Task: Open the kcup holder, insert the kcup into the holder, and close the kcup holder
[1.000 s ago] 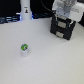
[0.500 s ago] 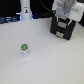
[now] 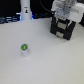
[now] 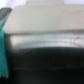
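Observation:
The kcup [image 3: 23, 48], a tiny white-sided cup with a green top, stands alone on the white table toward the exterior view's left. The black boxy kcup holder [image 3: 64, 30] sits at the far right. My gripper [image 3: 62, 18] hangs over the holder's top, far from the cup, and its white hand hides the fingers. The wrist view is blurred. It shows a grey top face and a dark front face of the kcup holder [image 4: 45, 52] close up. I cannot tell whether the holder's drawer is open or shut.
A white bottle-like object [image 3: 25, 10] stands at the back left, against a dark strip along the table's far edge. A teal shape [image 4: 2, 45] fills one edge of the wrist view. White table [image 3: 45, 62] spreads between cup and holder.

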Tool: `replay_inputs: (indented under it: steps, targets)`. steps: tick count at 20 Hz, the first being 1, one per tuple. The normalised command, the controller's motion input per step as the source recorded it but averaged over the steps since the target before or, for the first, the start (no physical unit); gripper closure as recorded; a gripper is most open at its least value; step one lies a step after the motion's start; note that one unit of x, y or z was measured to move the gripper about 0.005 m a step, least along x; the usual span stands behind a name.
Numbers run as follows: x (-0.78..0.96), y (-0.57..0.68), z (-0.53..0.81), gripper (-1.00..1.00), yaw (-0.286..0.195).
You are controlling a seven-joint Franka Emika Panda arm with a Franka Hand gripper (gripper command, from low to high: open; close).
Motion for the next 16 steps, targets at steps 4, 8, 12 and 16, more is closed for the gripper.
replay_inputs:
  steps: [4, 8, 12, 16]
  targets:
    - [0.95, -0.26, 0.20, 1.00, -0.043]
    - [0.97, -0.28, 0.19, 1.00, -0.047]
    - [0.95, -0.31, 0.16, 1.00, -0.061]
    - [0.94, -0.31, 0.18, 1.00, -0.059]
